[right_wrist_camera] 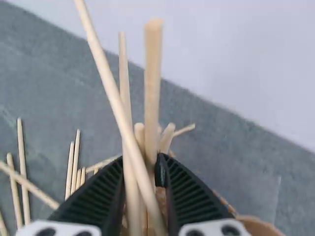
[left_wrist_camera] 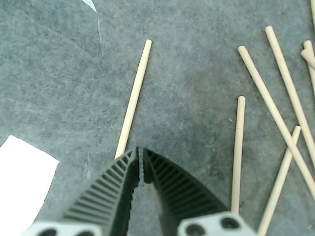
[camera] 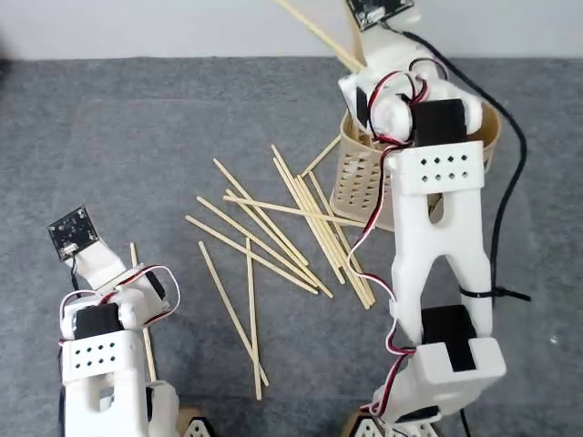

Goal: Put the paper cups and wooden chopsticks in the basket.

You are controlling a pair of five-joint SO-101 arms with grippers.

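Right end effector (right_wrist_camera: 140, 164) clamps several pale wooden chopsticks (right_wrist_camera: 152, 73) over the tan slotted basket (camera: 360, 177), arm stretched forward; left end effector (left_wrist_camera: 140, 155) hangs closed, empty, above the grey tabletop (left_wrist_camera: 197, 59).

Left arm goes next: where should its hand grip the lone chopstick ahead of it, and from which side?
Near its middle, from straight above, the left hand still to open across the lone chopstick. It lies flat on the grey mat, apart from the others, leaving only top and sides free.
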